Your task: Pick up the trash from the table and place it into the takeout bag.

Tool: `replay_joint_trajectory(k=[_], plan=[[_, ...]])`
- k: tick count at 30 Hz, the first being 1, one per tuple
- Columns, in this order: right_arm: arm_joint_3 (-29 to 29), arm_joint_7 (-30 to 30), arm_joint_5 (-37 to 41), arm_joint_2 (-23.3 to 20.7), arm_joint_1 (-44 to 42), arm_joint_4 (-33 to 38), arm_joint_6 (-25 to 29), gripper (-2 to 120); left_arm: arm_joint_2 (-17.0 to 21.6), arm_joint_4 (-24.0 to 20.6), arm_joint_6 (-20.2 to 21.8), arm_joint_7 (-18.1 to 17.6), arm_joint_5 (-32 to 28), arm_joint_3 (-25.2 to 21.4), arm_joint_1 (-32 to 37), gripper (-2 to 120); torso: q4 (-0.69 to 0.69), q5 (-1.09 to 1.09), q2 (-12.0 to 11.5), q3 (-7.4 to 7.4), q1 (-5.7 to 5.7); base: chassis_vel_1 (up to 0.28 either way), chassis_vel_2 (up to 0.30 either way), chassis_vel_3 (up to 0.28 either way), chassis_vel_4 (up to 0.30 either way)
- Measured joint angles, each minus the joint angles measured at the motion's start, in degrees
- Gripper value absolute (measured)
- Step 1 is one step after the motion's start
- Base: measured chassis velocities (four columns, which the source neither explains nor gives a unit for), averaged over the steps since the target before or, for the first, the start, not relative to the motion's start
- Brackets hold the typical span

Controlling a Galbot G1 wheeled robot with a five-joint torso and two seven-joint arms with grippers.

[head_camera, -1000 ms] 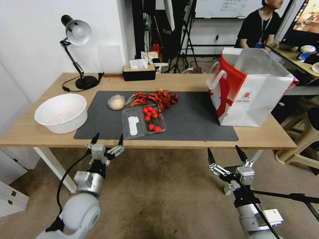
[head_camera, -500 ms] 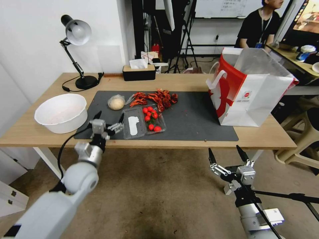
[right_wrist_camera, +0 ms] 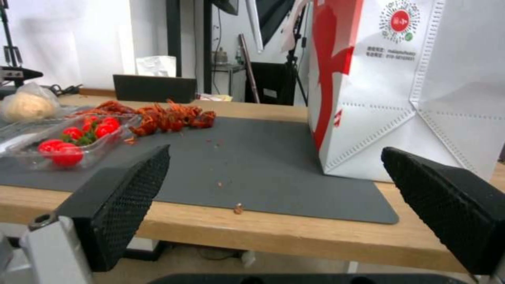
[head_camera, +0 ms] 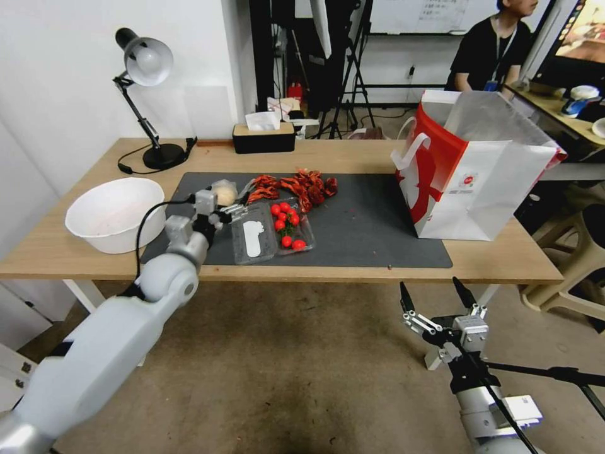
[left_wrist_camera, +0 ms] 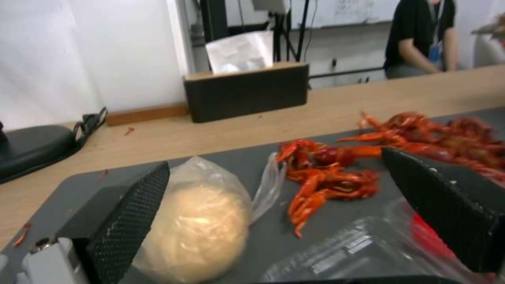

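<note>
The trash in sight is a small pale plastic-wrapped wad (head_camera: 222, 188) (left_wrist_camera: 200, 225) on the dark mat (head_camera: 372, 227), with a heap of red crayfish shells (head_camera: 296, 185) (left_wrist_camera: 326, 177) beside it. My left gripper (head_camera: 225, 202) (left_wrist_camera: 276, 157) hovers open over the mat right at the wad, which lies by one finger (left_wrist_camera: 131, 213). The takeout bag (head_camera: 472, 183) (right_wrist_camera: 410, 86) stands open at the right end of the table (head_camera: 353, 154). My right gripper (head_camera: 430, 287) (right_wrist_camera: 276, 154) hangs open short of the table's front edge, in front of the bag.
A clear clamshell of cherry tomatoes (head_camera: 271, 230) (right_wrist_camera: 68, 142) lies just to the right of the left gripper. A big white bowl (head_camera: 113, 214) sits at the left, with a desk lamp (head_camera: 148, 94) and a black tissue box (head_camera: 263, 135) at the back. A stool (head_camera: 580, 252) stands to the right.
My left arm reached forward from in front of the table's front edge over the mat to the wad, staying open. The right gripper sank slightly.
</note>
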Motion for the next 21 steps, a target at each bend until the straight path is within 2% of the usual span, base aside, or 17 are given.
replay_joint_trajectory(k=[4, 7, 8, 11, 12, 14, 15, 17, 21], plan=[[0.2, 0.0, 0.0, 0.1, -0.1, -0.4, 0.2, 100, -1.0, 2.4, 3.4, -1.6, 0.9, 0.9, -2.7, 100, 0.01, -0.01, 0.0, 0.00, 0.00, 0.000, 0.000, 0.000, 0.000], [0.3, -0.1, 0.1, 0.0, -0.2, -0.5, 0.3, 100, -1.8, 4.2, 7.0, -4.1, 1.7, 1.7, -4.7, 100, 0.01, -0.01, 0.0, 0.00, 0.00, 0.000, 0.000, 0.000, 0.000], [0.3, -0.1, 0.1, 0.0, -0.2, -0.5, 0.3, 100, -1.8, 4.2, 7.0, -4.1, 1.7, 1.7, -4.7, 100, 0.01, -0.01, 0.0, 0.00, 0.00, 0.000, 0.000, 0.000, 0.000], [0.4, -0.1, 0.2, -0.2, -0.2, -0.5, 0.3, 100, -2.5, 4.8, 12.1, -6.2, 1.1, 1.9, -6.3, 100, 0.02, -0.01, 0.0, -0.01, 0.00, 0.000, 0.000, 0.000, 0.000], [0.4, -0.1, 0.2, -0.2, -0.2, -0.5, 0.3, 100, -2.5, 4.8, 12.1, -6.2, 1.1, 1.9, -6.3, 100, 0.02, -0.01, 0.0, -0.01, 0.00, 0.000, 0.000, 0.000, 0.000], [0.4, -0.1, 0.2, -0.3, -0.2, -0.5, 0.3, 100, -3.3, 5.1, 16.2, -7.4, -1.1, 2.1, -7.5, 100, 0.01, -0.01, 0.0, 0.00, -0.01, 0.000, 0.000, 0.000, 0.000], [0.4, -0.1, 0.2, -0.3, -0.2, -0.5, 0.3, 100, -3.3, 5.1, 16.2, -7.4, -1.1, 2.1, -7.5, 100, 0.01, -0.01, 0.0, 0.00, -0.01, 0.000, 0.000, 0.000, 0.000], [0.4, -0.1, 0.3, -0.3, -0.2, -0.5, 0.3, 100, -4.1, 5.5, 19.8, -8.5, -3.7, 2.1, -8.7, 100, 0.01, -0.01, 0.0, -0.01, -0.01, 0.000, 0.000, 0.000, 0.000], [0.4, -0.1, 0.3, -0.3, -0.3, -0.6, 0.3, 100, -5.1, 7.1, 22.0, -10.0, -5.8, 2.4, -10.1, 100, 0.00, -0.01, 0.0, -0.01, -0.01, 0.000, 0.000, 0.000, 0.000]])
